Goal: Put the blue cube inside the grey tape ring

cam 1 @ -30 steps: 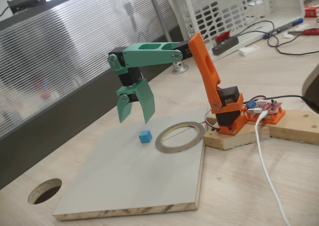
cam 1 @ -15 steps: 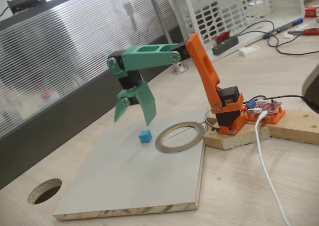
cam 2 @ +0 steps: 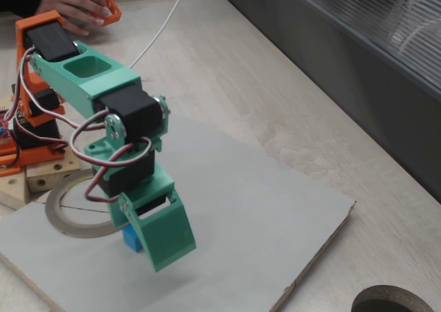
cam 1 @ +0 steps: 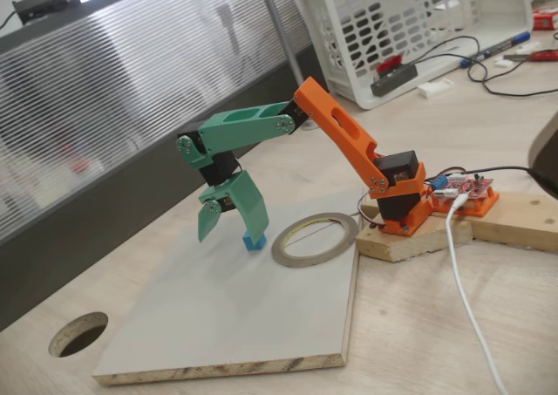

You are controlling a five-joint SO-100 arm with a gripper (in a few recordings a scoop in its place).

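Note:
The blue cube (cam 1: 254, 241) rests on the pale board, just left of the grey tape ring (cam 1: 289, 252). My green gripper (cam 1: 231, 232) hangs low over the board, open, with its wide finger (cam 1: 248, 205) right over the cube and hiding the cube's top. The narrow finger (cam 1: 207, 221) stands off to the left. In the other fixed view the cube (cam 2: 130, 239) peeks out beside the wide finger (cam 2: 164, 235), and the ring (cam 2: 58, 215) lies flat behind the gripper (cam 2: 147, 248). Whether the cube sits between the jaws I cannot tell.
The pale board (cam 1: 218, 325) lies on a wooden desk with a round hole (cam 1: 77, 334) at its near left. The arm's orange base stands on a wood block (cam 1: 514, 216) with a red circuit board (cam 1: 469, 186) and white cable (cam 1: 466, 273). A white basket (cam 1: 410, 20) stands behind.
The arm has folded forward and down. The gripper dropped from well above the board to the cube's level, staying open; the cube and ring have not moved.

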